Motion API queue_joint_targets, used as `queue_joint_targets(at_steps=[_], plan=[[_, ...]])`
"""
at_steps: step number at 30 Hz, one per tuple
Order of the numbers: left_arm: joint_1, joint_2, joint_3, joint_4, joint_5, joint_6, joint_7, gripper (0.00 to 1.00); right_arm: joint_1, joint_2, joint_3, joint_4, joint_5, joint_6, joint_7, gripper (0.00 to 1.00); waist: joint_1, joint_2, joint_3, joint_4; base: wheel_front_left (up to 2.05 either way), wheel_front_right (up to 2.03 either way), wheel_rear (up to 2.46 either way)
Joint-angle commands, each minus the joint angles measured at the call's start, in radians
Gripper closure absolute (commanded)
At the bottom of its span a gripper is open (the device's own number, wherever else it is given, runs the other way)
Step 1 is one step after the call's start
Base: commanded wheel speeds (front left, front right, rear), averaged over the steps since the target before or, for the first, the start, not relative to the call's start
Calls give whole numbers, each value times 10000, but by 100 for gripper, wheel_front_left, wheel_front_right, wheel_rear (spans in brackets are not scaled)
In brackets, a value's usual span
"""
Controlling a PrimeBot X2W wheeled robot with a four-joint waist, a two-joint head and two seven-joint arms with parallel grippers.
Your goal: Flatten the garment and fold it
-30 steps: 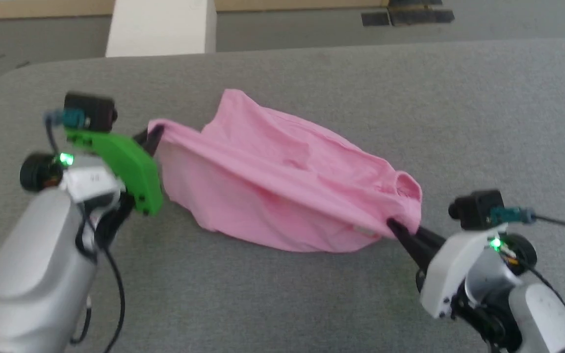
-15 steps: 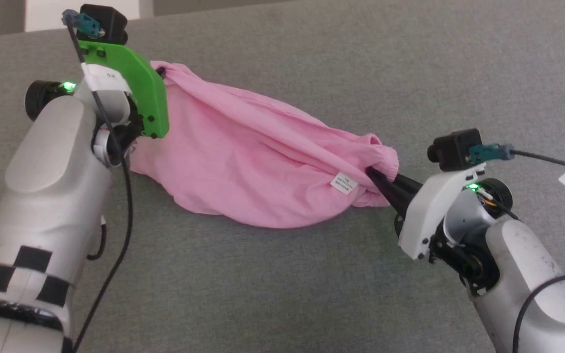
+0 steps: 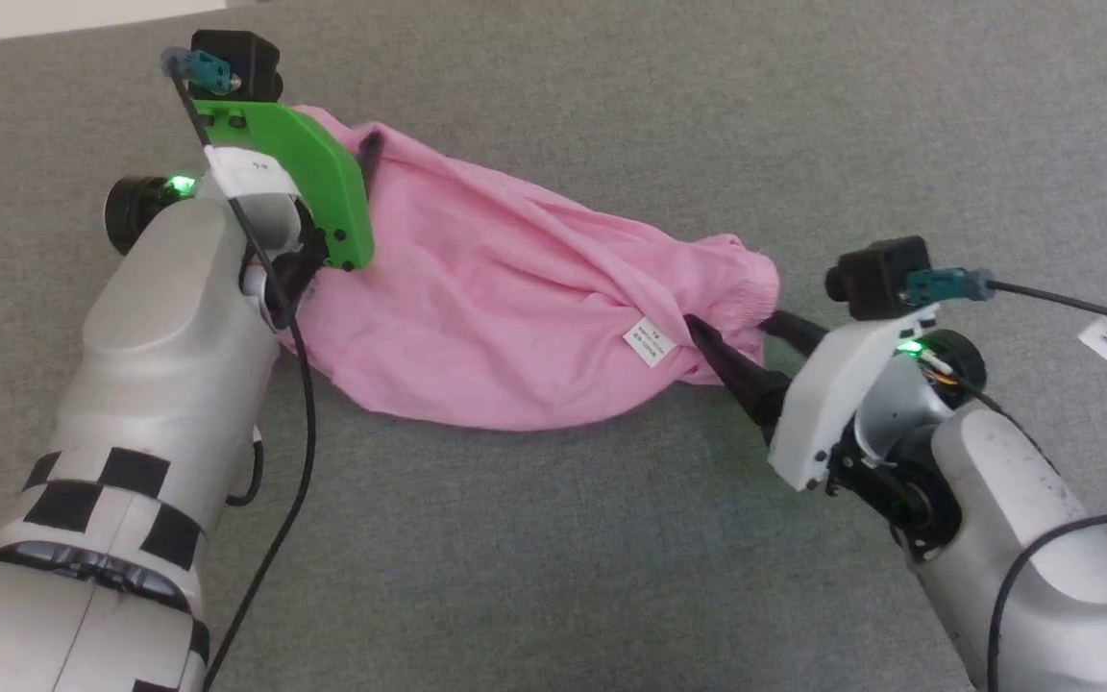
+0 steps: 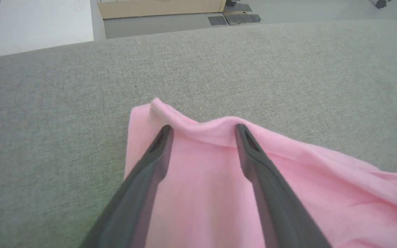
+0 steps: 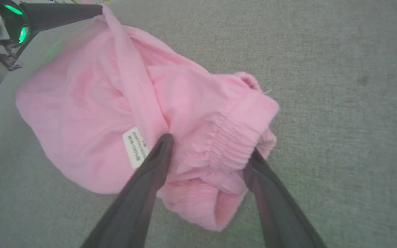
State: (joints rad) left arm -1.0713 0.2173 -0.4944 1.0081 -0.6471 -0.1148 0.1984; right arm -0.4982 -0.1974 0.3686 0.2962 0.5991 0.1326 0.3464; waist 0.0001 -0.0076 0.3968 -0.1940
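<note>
Garment (image 3: 515,317) — pink, rumpled heap on grey worktop (image 3: 611,538); long axis runs from left claw (image 4: 204,128) at far end to right claw (image 5: 209,145) at waistband (image 5: 233,137) — both spread, astride cloth, pinching nothing

open grey table (image 3: 534,538) lies on every side of the garment (image 3: 515,288).

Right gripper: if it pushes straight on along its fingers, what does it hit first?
The garment. The right gripper is open, with the bunched elastic waistband between its fingers, so it would likely press into that fold at once, then the gray padded surface beneath.
</note>
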Motion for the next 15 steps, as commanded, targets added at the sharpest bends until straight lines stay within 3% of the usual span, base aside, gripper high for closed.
queue_joint_targets(at_steps=[1,9,15], plan=[[-193,-43,17,63,7,-68,-421,0,205,-157,-54,72,-49,-19,-259,0,-1,76,-312,258,0,0,0],[409,-66,67,34,-4,-105,-2471,0,1494,-320,-749,-559,-667,-19,-1870,0,-1,76,-1198,849,0,0,0],[1371,279,-35,-597,254,104,-3807,0,2681,1,-1748,-1609,-1831,-19,-2977,0,-1,76,-1794,1157,0,0,0]])
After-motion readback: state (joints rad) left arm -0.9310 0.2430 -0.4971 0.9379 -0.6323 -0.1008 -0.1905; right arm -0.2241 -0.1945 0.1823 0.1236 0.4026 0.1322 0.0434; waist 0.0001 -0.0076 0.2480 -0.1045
